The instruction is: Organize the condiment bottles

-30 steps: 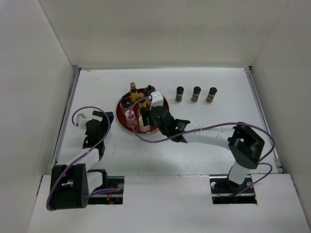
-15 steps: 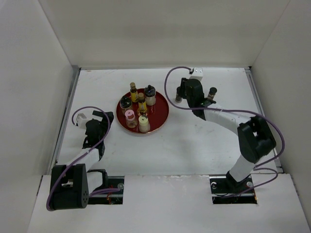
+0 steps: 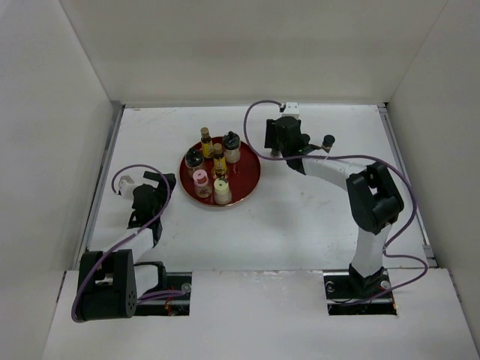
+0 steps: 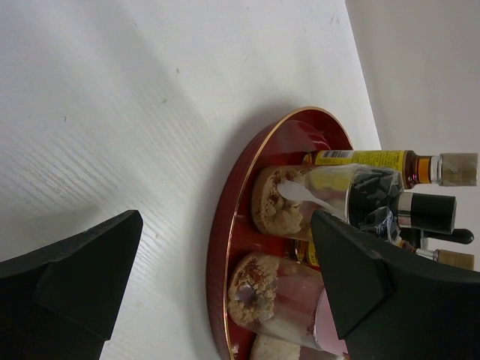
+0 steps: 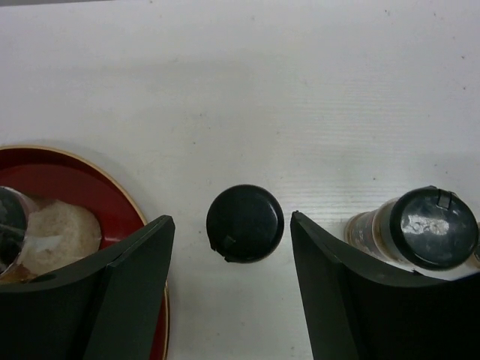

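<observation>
Several condiment bottles stand on the round red tray (image 3: 251,174): a yellow bottle (image 3: 205,141), a black-capped whitish jar (image 3: 232,148), a pink-capped jar (image 3: 200,180) and a pale-yellow-capped jar (image 3: 222,190). My right gripper (image 3: 282,142) is open, right of the tray, over a row of dark-capped bottles. In the right wrist view its gripper (image 5: 231,219) straddles a black-capped bottle (image 5: 245,223) without touching it. A second bottle (image 5: 427,229) stands to the right. My left gripper (image 3: 159,181) is open and empty, left of the tray, facing the jars (image 4: 281,201).
One more dark-capped bottle (image 3: 328,141) shows on the white table beyond the right arm. The tray rim (image 5: 142,217) lies just left of the right gripper's left finger. White walls enclose the table on three sides.
My right arm has swung from over the tray to the bottle row at back right, then shifted left over the leftmost bottle. The left arm has not moved.
</observation>
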### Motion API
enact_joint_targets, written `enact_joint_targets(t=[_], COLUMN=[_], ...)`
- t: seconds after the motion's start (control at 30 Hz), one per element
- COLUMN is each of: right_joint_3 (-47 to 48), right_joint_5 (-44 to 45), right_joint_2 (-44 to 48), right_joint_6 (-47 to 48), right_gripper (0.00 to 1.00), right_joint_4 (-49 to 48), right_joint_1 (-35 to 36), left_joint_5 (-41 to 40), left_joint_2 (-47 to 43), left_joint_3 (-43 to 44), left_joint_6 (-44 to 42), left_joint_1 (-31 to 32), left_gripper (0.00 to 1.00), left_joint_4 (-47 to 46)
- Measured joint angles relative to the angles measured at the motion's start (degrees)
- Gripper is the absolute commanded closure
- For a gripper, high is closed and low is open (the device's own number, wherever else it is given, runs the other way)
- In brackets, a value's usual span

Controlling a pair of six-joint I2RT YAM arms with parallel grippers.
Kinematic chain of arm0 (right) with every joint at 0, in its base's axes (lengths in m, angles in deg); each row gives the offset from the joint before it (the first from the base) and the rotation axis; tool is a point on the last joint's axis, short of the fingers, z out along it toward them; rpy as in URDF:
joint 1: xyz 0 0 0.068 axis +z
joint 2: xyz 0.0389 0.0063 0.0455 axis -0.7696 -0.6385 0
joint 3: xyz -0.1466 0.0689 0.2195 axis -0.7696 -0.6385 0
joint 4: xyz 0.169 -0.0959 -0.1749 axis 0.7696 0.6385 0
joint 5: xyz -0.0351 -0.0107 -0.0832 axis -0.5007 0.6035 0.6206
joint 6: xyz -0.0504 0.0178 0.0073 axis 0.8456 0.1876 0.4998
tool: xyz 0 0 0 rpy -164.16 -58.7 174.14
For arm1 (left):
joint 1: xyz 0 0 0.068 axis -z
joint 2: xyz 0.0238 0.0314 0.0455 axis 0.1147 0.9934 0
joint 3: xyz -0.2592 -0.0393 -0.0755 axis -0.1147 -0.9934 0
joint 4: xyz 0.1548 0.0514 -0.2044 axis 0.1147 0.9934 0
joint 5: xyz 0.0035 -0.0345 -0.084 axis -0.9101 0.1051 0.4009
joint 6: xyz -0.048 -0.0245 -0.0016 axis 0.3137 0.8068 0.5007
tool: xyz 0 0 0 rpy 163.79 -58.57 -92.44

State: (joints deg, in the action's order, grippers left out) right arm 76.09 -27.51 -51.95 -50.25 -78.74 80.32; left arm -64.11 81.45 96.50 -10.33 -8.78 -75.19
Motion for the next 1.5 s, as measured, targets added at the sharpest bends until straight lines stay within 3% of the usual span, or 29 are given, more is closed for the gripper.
enact_joint_targets(t=[0.13,0.3,0.47,0.67,0.87,1.13,1.5], right_joint_3=[1.55,1.75,1.46,-4.98,-5.99,-2.40,1.05], right_joint_5=[0.31,0.72,1.44,3.37,3.45,1.53,0.85], right_joint_2=[-2.45,-3.32,-3.04,4.85,10.84,5.33,-2.25], right_joint_6=[1.01,2.12,2.21,2.14,1.40,-0.63,-1.73], right_gripper=[0.33,0.55,0.62,0.62,0.63,0.63,0.61], right_joint_4=[0.09,0.96,0.90,1.09,-0.66,-0.98,-1.22], right_joint_1=[-0.17,-0.31,-0.31,1.64,8.68,15.61,18.93], left_joint_5=[0.09,-0.07,-0.07,-0.13,-0.35,-0.74,-0.68], left_joint_2=[0.70,0.70,0.72,0.96,0.96,-0.22,-0.33], left_joint_3=[0.00,0.00,0.00,0.00,0.00,0.00,0.00], left_joint_6=[0.00,-0.02,-0.02,-0.02,-0.02,-0.02,-0.02], left_joint_1=[0.04,0.37,0.39,0.70,0.87,0.83,0.83], left_gripper=[0.00,0.00,0.00,0.00,0.00,0.00,0.00], left_joint_4=[-0.33,-0.42,-0.44,-0.59,-0.76,-0.76,-0.76])
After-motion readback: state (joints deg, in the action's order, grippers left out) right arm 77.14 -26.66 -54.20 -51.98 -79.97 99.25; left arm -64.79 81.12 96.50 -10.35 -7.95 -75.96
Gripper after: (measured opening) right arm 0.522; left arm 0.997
